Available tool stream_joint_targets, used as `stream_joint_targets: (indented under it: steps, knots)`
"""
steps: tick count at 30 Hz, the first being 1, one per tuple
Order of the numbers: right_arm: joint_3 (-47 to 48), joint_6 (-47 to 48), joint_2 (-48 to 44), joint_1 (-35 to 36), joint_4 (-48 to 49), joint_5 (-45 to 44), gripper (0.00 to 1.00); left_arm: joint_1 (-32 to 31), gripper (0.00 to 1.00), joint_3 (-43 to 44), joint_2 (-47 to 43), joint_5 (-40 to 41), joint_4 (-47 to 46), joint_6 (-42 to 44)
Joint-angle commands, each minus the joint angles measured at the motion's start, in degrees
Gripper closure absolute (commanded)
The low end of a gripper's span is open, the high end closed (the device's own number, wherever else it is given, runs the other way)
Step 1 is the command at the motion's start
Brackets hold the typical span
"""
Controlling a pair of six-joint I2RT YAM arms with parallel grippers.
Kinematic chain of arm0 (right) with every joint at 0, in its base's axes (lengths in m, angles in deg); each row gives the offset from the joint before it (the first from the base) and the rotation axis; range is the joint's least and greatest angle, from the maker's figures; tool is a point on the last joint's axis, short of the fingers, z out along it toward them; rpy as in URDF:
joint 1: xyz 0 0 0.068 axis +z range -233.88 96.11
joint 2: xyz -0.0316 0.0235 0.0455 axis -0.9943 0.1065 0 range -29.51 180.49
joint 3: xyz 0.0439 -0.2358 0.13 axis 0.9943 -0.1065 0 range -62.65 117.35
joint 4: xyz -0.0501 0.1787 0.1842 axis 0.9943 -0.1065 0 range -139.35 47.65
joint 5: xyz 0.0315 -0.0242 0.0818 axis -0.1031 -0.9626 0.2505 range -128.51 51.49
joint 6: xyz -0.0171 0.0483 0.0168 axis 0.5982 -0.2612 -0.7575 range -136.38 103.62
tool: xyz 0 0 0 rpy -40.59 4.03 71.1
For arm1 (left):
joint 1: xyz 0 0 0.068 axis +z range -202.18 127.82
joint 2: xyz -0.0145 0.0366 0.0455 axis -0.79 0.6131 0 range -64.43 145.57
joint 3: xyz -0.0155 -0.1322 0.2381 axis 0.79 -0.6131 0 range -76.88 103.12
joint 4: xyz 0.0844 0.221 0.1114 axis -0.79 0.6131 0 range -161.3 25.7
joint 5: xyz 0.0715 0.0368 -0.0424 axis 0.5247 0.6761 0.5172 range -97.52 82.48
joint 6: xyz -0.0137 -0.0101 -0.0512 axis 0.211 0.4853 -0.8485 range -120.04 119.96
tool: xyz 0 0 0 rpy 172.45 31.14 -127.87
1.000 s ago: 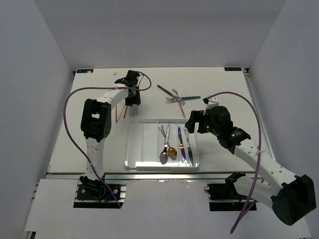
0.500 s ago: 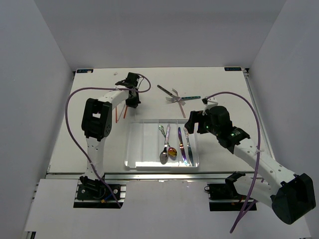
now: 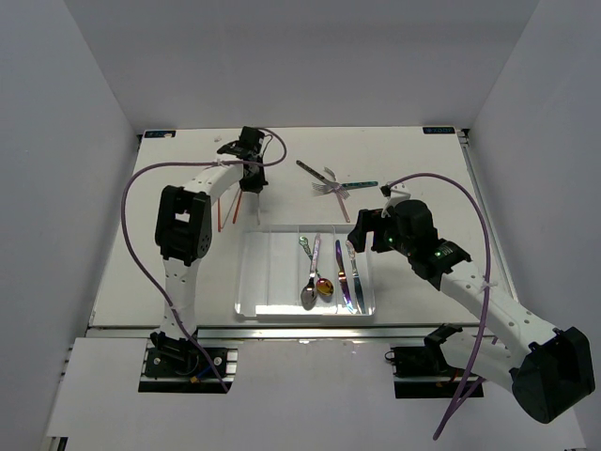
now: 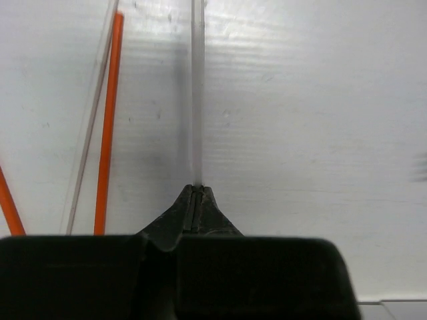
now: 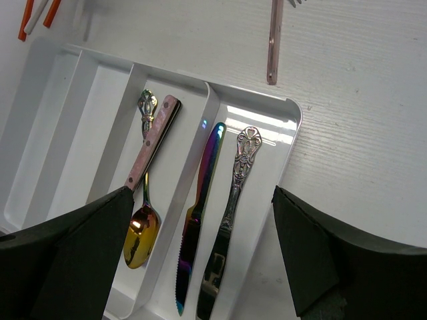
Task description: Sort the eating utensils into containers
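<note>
Pincer on left clamped on thin pale stick, right pincer wide open

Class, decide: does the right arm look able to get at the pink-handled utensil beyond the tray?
Probably yes: the right gripper hangs open over the tray, and the pink-handled utensil shows a bare handle just beyond.

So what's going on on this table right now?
Two robot arms are sorting cutlery into a white tray. The left claw is shut on a thin pale stick beside two orange chopsticks, outside the tray. The right claw hangs open over the tray's knives and spoons. A few forks lie on the table beyond.
</note>
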Motion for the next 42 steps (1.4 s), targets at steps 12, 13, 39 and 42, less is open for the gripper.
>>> stream_joint_targets:
  steps: [12,13,39,42]
  knots:
    - [0.4,0.8,0.2,-0.3,2.3,0.6,0.11,-3.2,1.0,-4.7,-16.5,3.8,6.5,0.2]
    - [0.4,0.8,0.3,-0.3,2.3,0.6,0.11,-3.6,1.0,-7.4,-18.5,4.0,5.7,0.2]
    - [0.3,0.8,0.8,-0.3,2.3,0.6,0.11,-17.4,1.0,-56.1,-49.1,6.3,-11.2,-13.7]
    - [0.3,0.7,1.1,-0.3,2.3,0.6,0.11,-17.7,1.0,-57.5,-50.8,6.4,-11.3,-15.6]
